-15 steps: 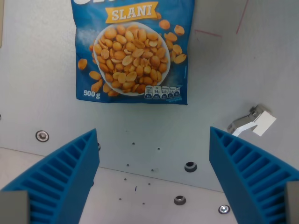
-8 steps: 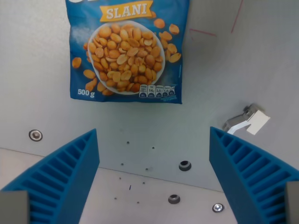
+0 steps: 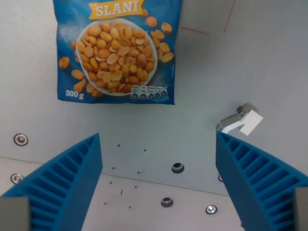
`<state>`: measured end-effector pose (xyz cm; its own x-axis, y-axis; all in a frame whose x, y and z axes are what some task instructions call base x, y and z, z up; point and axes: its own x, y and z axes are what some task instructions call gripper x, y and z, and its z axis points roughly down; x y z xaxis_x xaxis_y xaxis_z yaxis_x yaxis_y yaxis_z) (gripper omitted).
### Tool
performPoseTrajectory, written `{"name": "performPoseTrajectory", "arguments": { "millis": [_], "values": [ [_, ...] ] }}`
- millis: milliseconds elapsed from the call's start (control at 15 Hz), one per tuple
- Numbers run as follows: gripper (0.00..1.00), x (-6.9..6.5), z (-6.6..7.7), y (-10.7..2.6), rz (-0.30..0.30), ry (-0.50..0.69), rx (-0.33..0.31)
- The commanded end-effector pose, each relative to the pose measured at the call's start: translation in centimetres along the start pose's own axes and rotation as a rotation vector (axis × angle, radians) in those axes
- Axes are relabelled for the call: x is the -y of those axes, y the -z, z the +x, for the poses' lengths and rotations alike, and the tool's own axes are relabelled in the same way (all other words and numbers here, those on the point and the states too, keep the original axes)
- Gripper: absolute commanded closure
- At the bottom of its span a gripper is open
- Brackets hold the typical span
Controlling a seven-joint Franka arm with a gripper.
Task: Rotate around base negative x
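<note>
1. Gripper (image 3: 159, 187): the two blue ribbed fingers (image 3: 62, 185) sit at the bottom corners of the wrist view, spread wide, with nothing between them. Only bare table (image 3: 269, 62) shows in the gap.

2. The task is a pure rotation of the tool about the base x axis, negative sense. There is no object to grasp, so the thing that counts is the gripper itself and what lies under and ahead of it.

3. Reference object: a blue peanut bag (image 3: 115, 50) lies flat on the table, ahead of the fingers toward the top of the wrist view and offset to the wrist view's left. Its long axis appears to run up and down the picture, and its top edge is cut off by the frame. It is well apart from both fingers.

4. A small white clip-like piece (image 3: 239, 121) lies on the table at the wrist view's right, just above the right-hand finger in the picture. Whether it is near in height I cannot tell.

5. Table detail: screw heads and holes (image 3: 177, 168) lie between the fingers, with a seam running across the lower part of the surface.

6. Judgement: the camera looks steeply down on the table. The tilt swings the fingertips relative to that surface, so clearance over the table is the limit to watch. The pictures do not show that height.

7. Judgement: open room is ample on all visible sides, and the bag is not in the fingers' sweep.
</note>
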<state>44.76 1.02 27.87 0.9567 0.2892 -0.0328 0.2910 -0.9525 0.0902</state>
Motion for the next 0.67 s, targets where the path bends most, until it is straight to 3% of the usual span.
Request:
{"name": "performPoseTrajectory", "arguments": {
  "millis": [67,667],
  "values": [
    [0.0,0.3,0.09,0.25,-0.197,-0.018,0.06],
    [0.0,0.3,0.09,0.25,-0.312,-0.018,0.096]
  ]
}}
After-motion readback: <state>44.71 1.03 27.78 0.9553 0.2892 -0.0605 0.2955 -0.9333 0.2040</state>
